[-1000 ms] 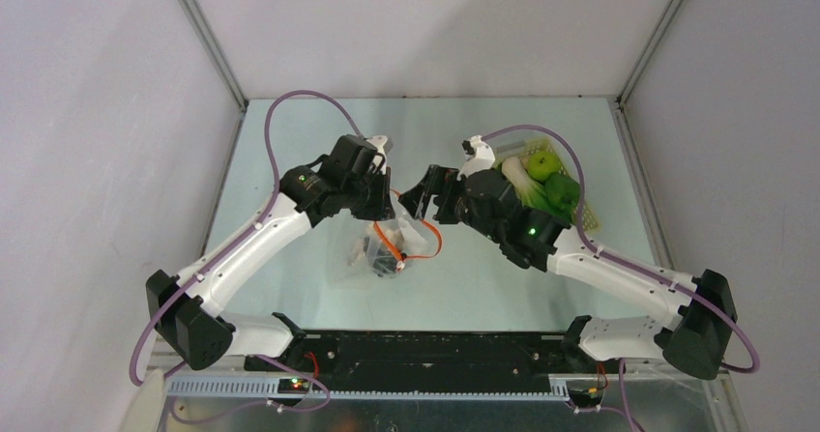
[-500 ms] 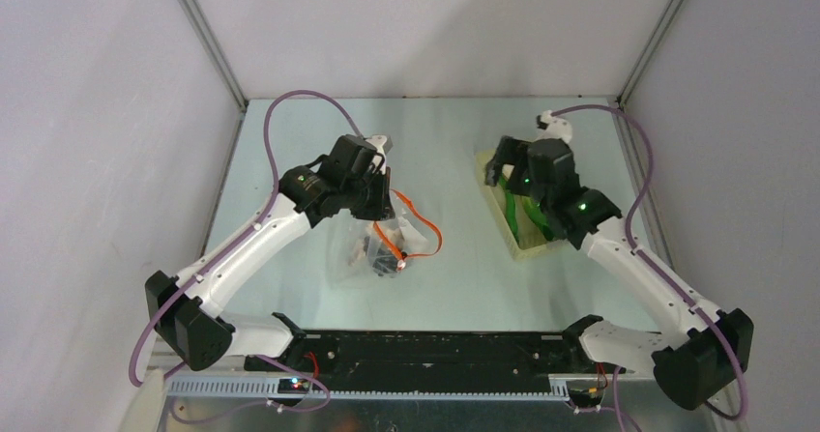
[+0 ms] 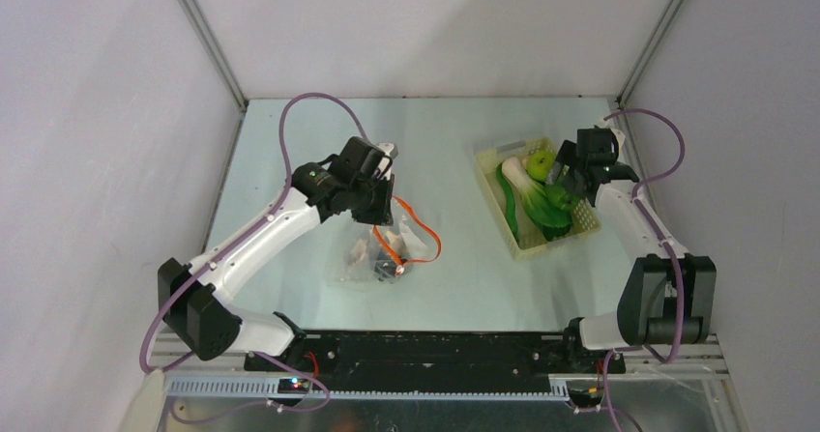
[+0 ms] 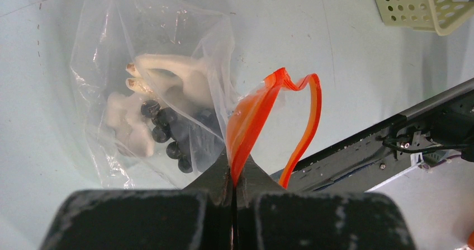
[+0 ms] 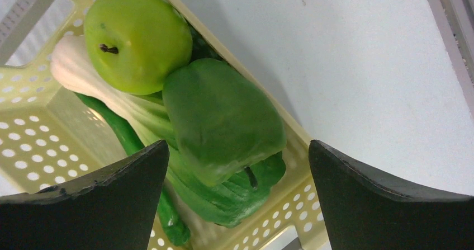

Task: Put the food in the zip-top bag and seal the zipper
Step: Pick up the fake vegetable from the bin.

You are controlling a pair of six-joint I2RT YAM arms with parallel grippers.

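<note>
The clear zip-top bag (image 3: 372, 258) lies on the table with pale chicken pieces and dark grapes (image 4: 167, 135) inside. Its orange-red zipper (image 4: 262, 107) stands open in a loop. My left gripper (image 4: 235, 169) is shut on one side of that strip and shows above the bag in the top view (image 3: 380, 200). My right gripper (image 5: 237, 149) is open above the basket (image 3: 541, 248); it also shows in the top view (image 3: 572, 173). Under it lie a green apple (image 5: 137, 40), a blocky green pepper (image 5: 221, 116), bok choy (image 5: 84, 74) and a long green pepper (image 5: 120, 132).
The pale yellow perforated basket (image 5: 279, 213) stands at the right of the table, close to the right wall; its corner shows in the left wrist view (image 4: 425, 4). The black base rail (image 3: 435, 350) runs along the near edge. Bare table lies between bag and basket.
</note>
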